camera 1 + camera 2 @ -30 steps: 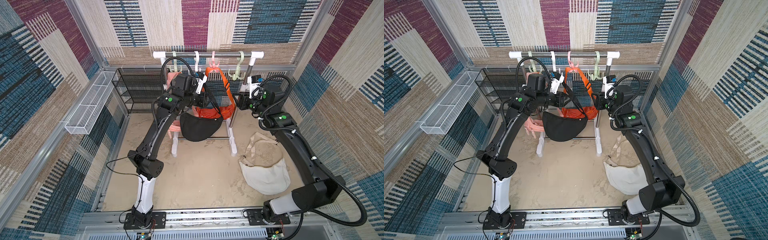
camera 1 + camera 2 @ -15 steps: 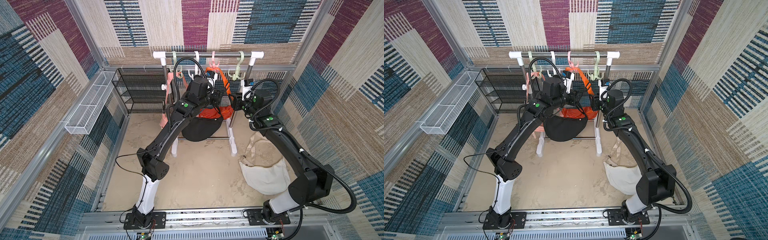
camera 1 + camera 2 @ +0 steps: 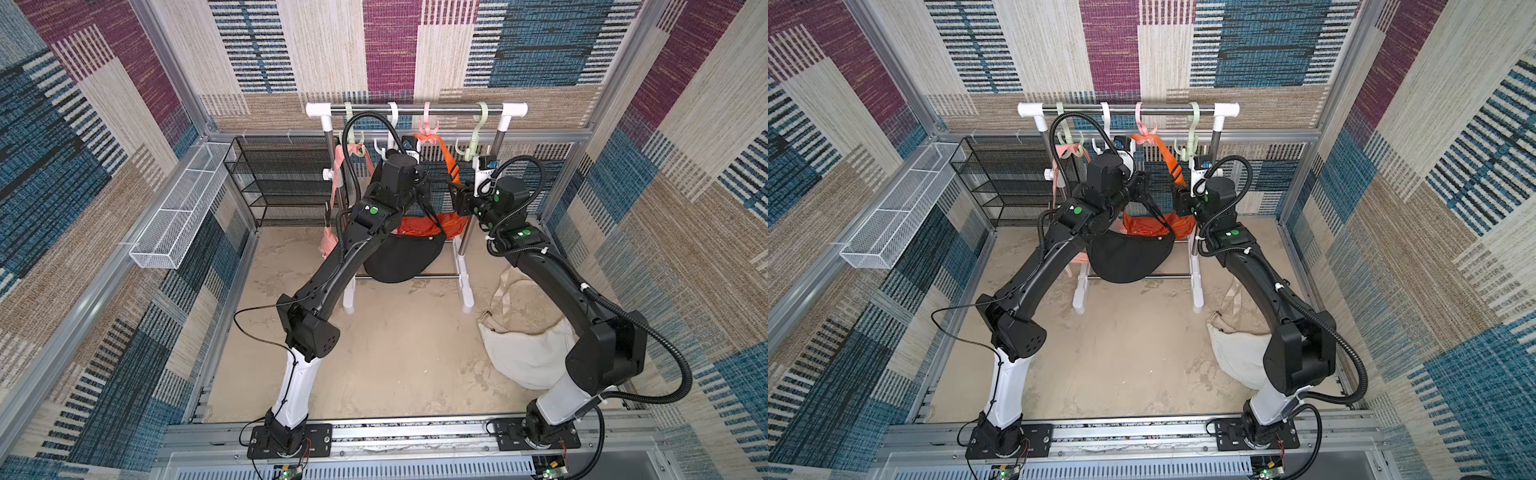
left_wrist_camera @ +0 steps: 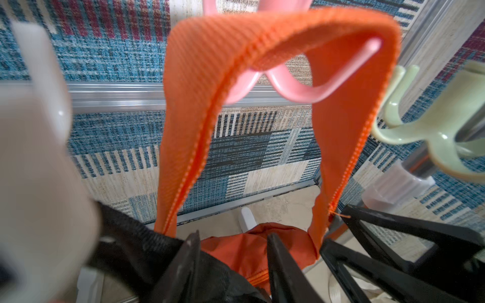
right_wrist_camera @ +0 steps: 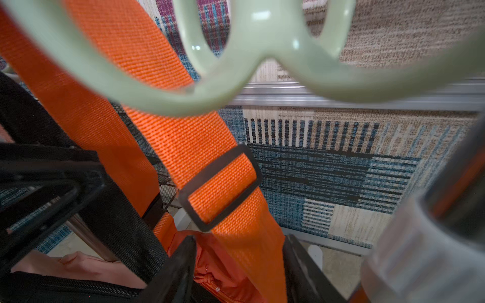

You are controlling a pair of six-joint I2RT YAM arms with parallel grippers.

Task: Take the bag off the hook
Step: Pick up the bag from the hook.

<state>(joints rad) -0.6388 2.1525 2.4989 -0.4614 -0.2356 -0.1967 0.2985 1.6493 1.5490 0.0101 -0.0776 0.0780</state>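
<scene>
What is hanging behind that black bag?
An orange bag, its strap looped over the pink hook. The black bag covers its lower part, so that cannot be seen.

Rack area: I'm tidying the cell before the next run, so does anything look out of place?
Yes: the cream bag lies crumpled on the sandy floor beside the rack instead of hanging, and the green hook nearest it is empty. The orange bag hangs from the pink hook as expected.
</scene>
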